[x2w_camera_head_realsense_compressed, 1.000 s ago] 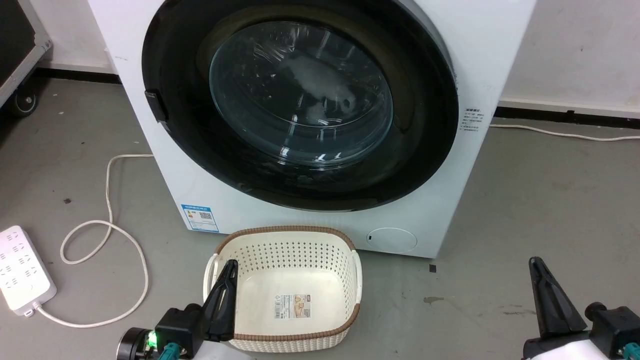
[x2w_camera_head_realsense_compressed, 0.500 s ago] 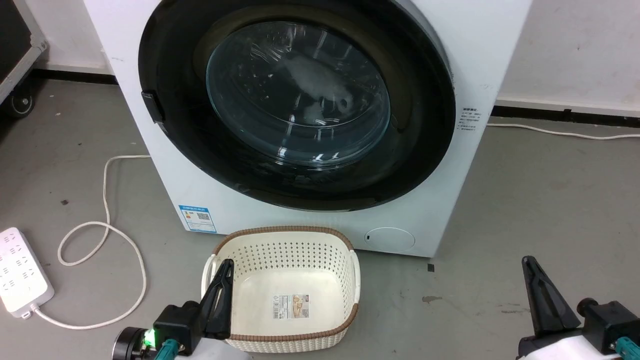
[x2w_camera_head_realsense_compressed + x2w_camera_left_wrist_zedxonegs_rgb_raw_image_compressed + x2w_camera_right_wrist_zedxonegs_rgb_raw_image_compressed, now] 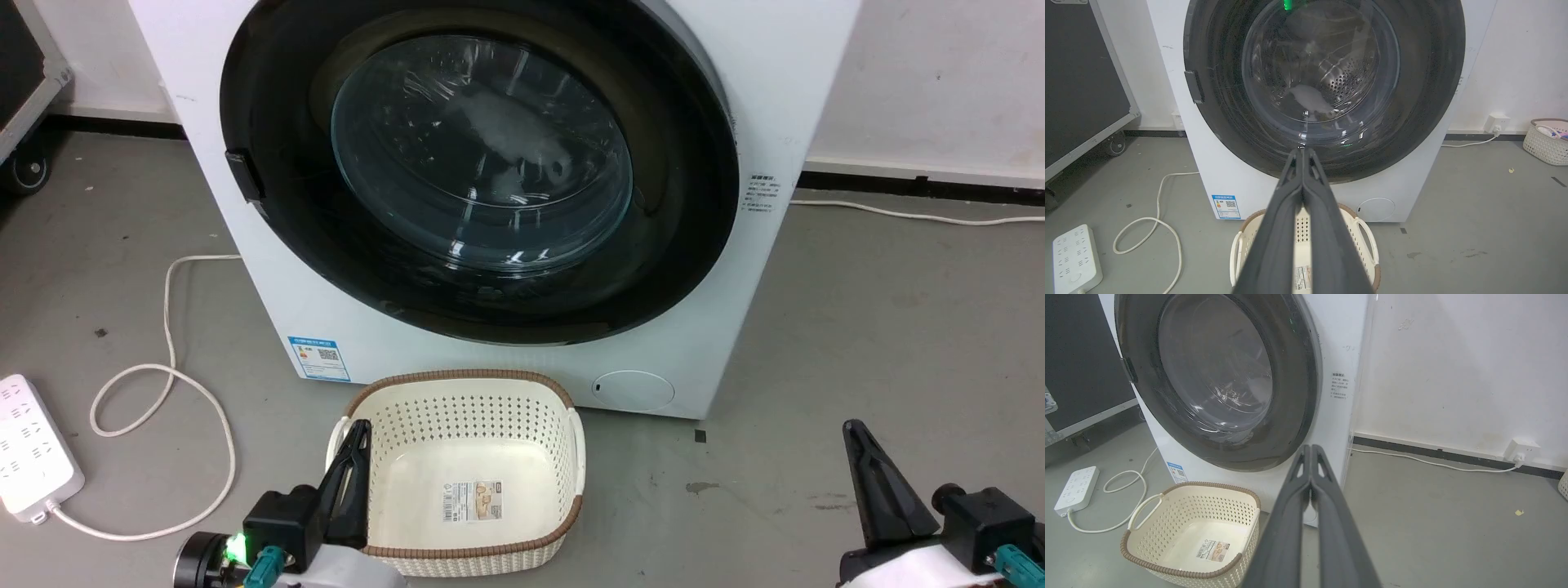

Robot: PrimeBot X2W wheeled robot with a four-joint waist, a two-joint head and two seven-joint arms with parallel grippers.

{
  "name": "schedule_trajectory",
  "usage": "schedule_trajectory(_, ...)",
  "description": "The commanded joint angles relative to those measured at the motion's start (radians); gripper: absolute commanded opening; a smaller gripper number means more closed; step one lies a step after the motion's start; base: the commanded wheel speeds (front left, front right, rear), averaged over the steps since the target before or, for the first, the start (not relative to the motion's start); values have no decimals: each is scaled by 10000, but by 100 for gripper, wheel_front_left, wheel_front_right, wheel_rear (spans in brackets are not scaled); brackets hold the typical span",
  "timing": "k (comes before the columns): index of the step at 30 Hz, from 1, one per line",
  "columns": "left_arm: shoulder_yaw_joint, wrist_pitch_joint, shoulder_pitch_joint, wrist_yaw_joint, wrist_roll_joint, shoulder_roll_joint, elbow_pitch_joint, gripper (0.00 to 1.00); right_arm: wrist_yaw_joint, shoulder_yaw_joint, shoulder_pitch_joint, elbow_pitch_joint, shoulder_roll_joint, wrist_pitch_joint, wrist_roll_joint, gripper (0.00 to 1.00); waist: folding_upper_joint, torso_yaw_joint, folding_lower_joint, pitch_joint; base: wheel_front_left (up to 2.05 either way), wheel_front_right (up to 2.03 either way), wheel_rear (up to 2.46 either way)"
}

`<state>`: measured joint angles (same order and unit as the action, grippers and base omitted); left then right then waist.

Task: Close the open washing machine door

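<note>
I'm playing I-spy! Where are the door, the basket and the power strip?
door [image 3: 482, 155]: head view, on its glass middle.
basket [image 3: 465, 416]: head view, on its holey back wall.
power strip [image 3: 33, 445]: head view, on its white top.

On my screen I see a white boxy washing machine [image 3: 784, 82], its round door [image 3: 686, 245] glossy black around clear glass, a blue-edged sticker [image 3: 320, 359], a cream plastic basket [image 3: 473, 412] patterned with rows of small holes under a brown braided rim, a white power strip [image 3: 33, 449] and a grey floor [image 3: 898, 343].
</note>
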<state>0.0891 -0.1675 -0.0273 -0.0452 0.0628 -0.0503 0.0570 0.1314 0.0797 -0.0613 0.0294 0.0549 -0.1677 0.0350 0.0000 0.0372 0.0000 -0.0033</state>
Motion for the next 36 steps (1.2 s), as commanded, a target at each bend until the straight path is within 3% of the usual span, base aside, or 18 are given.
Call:
schedule_trajectory(1, -43, 74, 76, 66, -67, -3, -55, 0, -3, -44, 167, -72, -18, 73, -60, 0, 0, -8, 0, 1, 0, 0, 0)
schedule_trajectory(36, -422, 790, 164, 238, -318, -1, -286, 0, -5, -381, 367, -171, -31, 790, -190, 0, 0, -171, 0, 15, 0, 0, 0)
